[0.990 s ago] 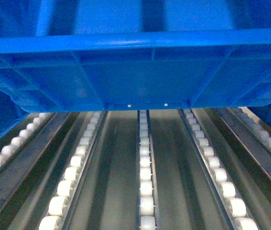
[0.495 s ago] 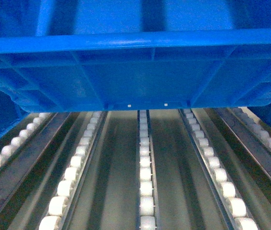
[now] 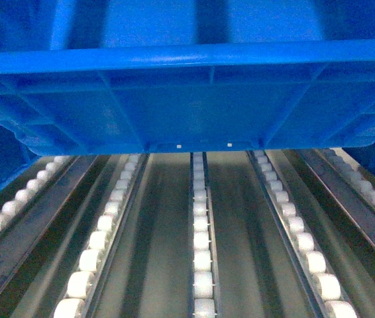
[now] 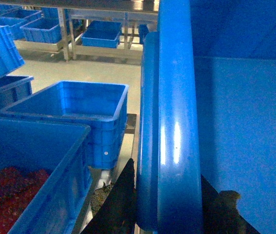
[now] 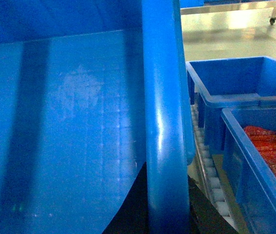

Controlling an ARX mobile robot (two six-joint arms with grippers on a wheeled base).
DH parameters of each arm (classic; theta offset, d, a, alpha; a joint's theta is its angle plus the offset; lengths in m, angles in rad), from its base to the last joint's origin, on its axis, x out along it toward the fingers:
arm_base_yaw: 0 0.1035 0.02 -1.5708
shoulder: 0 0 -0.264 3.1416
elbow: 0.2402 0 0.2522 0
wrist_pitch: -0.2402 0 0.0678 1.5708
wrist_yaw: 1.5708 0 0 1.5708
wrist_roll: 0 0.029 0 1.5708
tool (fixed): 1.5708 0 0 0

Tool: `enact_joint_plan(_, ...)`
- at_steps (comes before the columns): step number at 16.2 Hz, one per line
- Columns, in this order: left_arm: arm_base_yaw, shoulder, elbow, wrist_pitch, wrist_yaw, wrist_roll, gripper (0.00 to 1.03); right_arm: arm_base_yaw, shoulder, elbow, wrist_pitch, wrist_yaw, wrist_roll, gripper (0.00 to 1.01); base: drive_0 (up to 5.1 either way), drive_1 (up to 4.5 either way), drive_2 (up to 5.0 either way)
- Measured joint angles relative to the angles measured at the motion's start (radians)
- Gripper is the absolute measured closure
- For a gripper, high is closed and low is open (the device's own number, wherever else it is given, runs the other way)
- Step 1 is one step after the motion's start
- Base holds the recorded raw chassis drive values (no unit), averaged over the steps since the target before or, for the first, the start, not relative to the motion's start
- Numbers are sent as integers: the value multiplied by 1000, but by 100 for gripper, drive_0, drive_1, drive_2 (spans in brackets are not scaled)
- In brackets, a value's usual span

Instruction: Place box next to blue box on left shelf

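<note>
Two grippers, the left gripper (image 4: 169,207) and the right gripper (image 5: 165,204), each pinch a side rim of the box (image 3: 187,99), which hangs above the roller deck of the left shelf (image 3: 201,238). I judge this the carrying-in step; next it must be lowered level onto the rollers. Other blue crates (image 4: 74,112) stand beside it.

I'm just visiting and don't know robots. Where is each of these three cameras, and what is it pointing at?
Head: on the robot, looking forward and down under the held box at the left shelf rollers; no body shows.
Left wrist: on the left arm, looking along the box rim; the left end effector straddles it, neighbouring crates beyond.
Right wrist: on the right arm, the right end effector straddles the opposite rim.
Shared: all three show the box.
</note>
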Motion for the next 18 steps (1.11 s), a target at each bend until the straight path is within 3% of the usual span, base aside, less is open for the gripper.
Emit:
enact_joint_plan(8,0,0,0,0,0,0,83,0,0,0,0,0,0,94,0,0,0)
enact_joint_plan(9,0,-1,2,-16,-2,7,83,3,0,4,-26,24,-13,94,0,0,0)
enact_joint_plan(11,3,-11,32,-129,-3,52,83,51,-14,38,-157,172,-48,94,0,0,0)
enact_joint_plan(12,11,-10,30,-141,8,54,83,60,-21,39,-187,213,-51,94,0,0,0)
enact_joint_plan(13,19,-10,30,-159,13,56,83,60,-27,50,-232,211,-40,94,0,0,0)
enact_joint_plan(15,23,-12,38,-224,23,56,83,48,-35,102,-367,159,-4,94,0,0,0)
enact_joint_plan(18,11,-12,42,-410,33,58,83,37,-12,105,-538,108,38,94,0,0,0)
